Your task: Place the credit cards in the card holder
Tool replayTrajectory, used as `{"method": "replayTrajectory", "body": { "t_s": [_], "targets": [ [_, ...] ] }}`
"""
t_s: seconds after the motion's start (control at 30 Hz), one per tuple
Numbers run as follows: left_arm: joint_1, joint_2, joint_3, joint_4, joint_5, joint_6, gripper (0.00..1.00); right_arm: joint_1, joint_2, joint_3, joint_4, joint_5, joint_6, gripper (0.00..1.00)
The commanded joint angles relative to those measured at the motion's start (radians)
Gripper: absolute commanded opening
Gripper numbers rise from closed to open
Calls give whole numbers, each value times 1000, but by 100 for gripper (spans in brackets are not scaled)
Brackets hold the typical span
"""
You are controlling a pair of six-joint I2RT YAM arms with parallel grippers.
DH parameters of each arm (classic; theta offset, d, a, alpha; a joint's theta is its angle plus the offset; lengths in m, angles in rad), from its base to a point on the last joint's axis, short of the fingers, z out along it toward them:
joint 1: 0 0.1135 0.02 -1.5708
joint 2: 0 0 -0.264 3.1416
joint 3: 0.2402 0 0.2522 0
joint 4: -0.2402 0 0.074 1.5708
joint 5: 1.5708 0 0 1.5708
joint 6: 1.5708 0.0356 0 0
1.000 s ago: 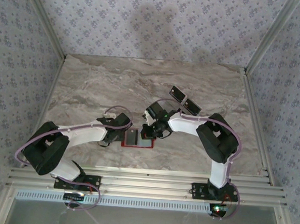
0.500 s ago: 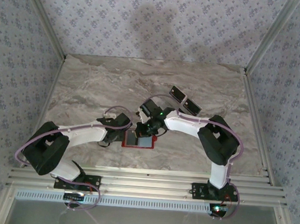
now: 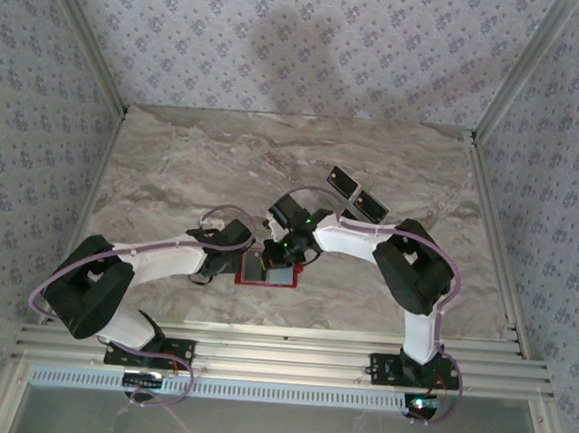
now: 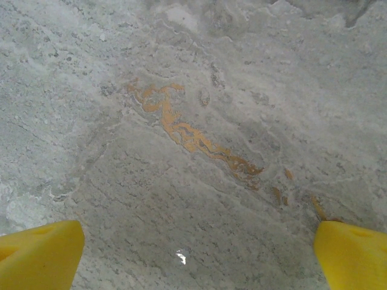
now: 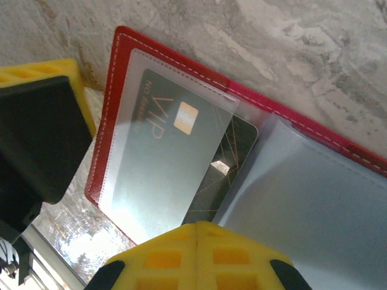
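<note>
Where the card holder point(image 5: 115, 78) lies: flat and open on the desk point(image 3: 193, 169), near its front edge, between the two end effectors.
Card holder, look: red cover with pale stitching along the rim; clear plastic sleeves on both halves.
Black card, looking silvery grey where covered: partly inside the sleeve of the half nearer the left arm; "VIP" lettering and a gold chip show through the plastic.
Black part with gold lines point(image 5: 227, 166): the uncovered part of the same card, with a corner and one long edge sticking out toward the fold.
Two more black cards point(image 3: 357, 193): side by side on the desk, farther back, well apart from the holder.
Right end effector point(image 5: 198, 241): yellow fingers pressed together, tips at the near edge of the protruding black card; whether they pinch it cannot be told.
Left end effector point(image 4: 198, 248): fingers spread wide, holding nothing, over bare marble just beside the holder.
</note>
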Motion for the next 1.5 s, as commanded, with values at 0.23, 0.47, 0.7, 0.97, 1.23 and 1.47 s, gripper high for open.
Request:
{"method": "replayTrajectory", "body": {
  "t_s": [0.23, 0.47, 0.7, 0.97, 1.23, 1.47],
  "targets": [
    [3, 12, -22, 2, 24, 3, 99, 5, 40, 30, -7, -4, -1, 2],
    [-9, 33, -22, 11, 30, -3, 99, 12, 66, 65, -11, -16, -2, 2],
    [-21, 49, -17, 19, 33, -11, 98, 16, 87, 96, -16, -32, -5, 2],
    [-20, 12, 4, -21, 9, -8, 99, 13, 12, 69, -20, -25, 0, 2],
    [9, -60, -9, -56, -2, -2, 100, 1, -45, 14, -17, -3, 3, 2],
    [13, -59, -37, -55, 5, -22, 100, 4, -19, -7, -3, 0, 10, 2]
  ]
}}
